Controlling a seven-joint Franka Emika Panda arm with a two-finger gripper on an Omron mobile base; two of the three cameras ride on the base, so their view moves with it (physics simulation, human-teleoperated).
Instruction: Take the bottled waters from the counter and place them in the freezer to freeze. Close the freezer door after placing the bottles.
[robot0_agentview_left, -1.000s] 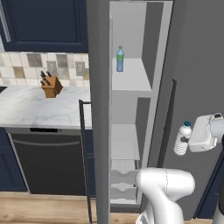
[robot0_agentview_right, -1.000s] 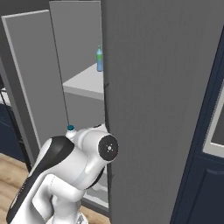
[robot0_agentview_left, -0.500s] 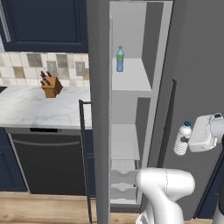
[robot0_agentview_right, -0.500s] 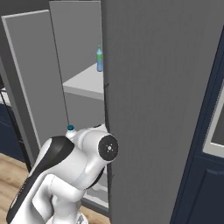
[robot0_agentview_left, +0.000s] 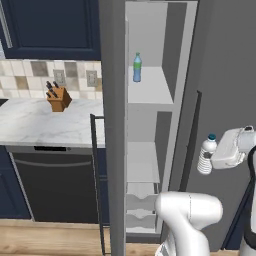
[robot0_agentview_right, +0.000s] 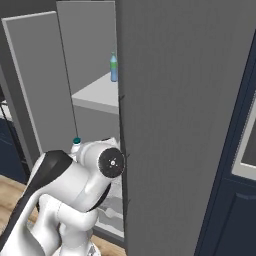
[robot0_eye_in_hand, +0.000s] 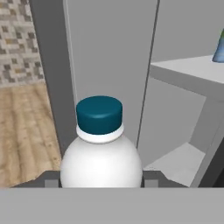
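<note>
My gripper (robot0_agentview_left: 210, 159) is shut on the white ribbed bottled water (robot0_agentview_left: 205, 156) with a blue cap, held upright at mid height. It hangs to the right of the open freezer (robot0_agentview_left: 150, 150), in front of the grey fridge front. In the hand view the held bottle (robot0_eye_in_hand: 100, 151) fills the lower middle between the fingers (robot0_eye_in_hand: 49, 181). The blue-tinted bottle with green cap (robot0_agentview_left: 137, 67) stands upright on the freezer's upper shelf (robot0_agentview_left: 150, 92), also seen as the bottle (robot0_agentview_right: 114, 68) in the right base view. The freezer door (robot0_agentview_left: 111, 125) stands open, edge-on. The counter (robot0_agentview_left: 40, 125) lies to the left.
A knife block (robot0_agentview_left: 58, 98) stands on the counter by the tiled wall. A black dishwasher (robot0_agentview_left: 55, 185) sits under the counter. The door's dark bar handle (robot0_agentview_left: 95, 175) juts to the left. White drawers (robot0_agentview_left: 140, 205) fill the freezer's bottom. Navy cabinets (robot0_agentview_left: 50, 27) hang above.
</note>
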